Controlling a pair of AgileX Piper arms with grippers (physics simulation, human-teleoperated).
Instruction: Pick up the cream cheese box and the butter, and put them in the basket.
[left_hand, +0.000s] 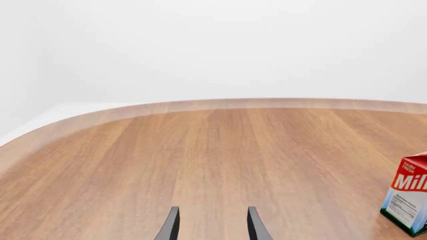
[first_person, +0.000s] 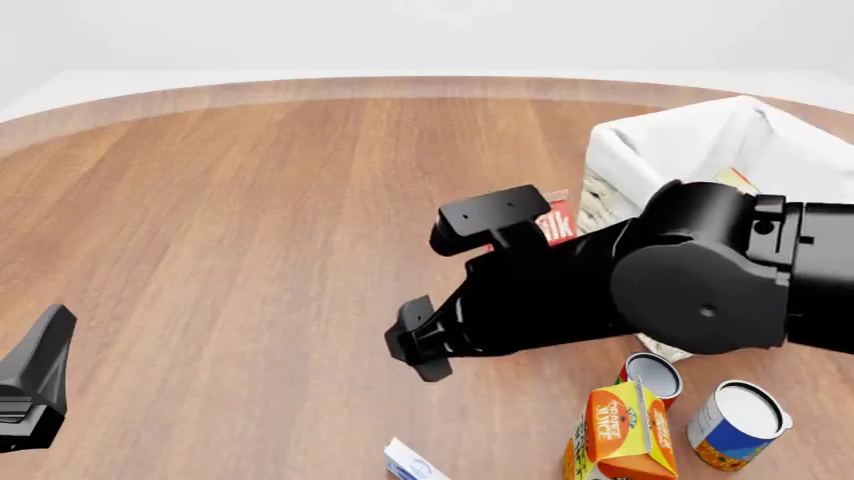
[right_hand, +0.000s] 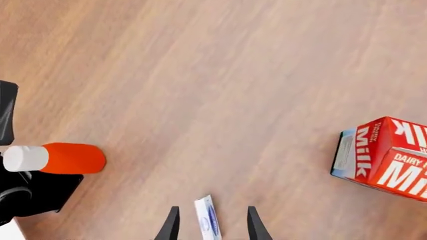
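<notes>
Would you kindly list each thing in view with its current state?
cream cheese box: on the table, on edge, between the right gripper's fingers, ungrasped
milk carton: upright on the table
basket: upright
juice carton: upright, closed
left gripper: open, empty
right gripper: open

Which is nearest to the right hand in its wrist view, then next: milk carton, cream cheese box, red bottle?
1. Cream cheese box, seen between the right hand's open fingers.
2. Milk carton, off to one side, and red bottle, lying on the opposite side: too close to call.
</notes>
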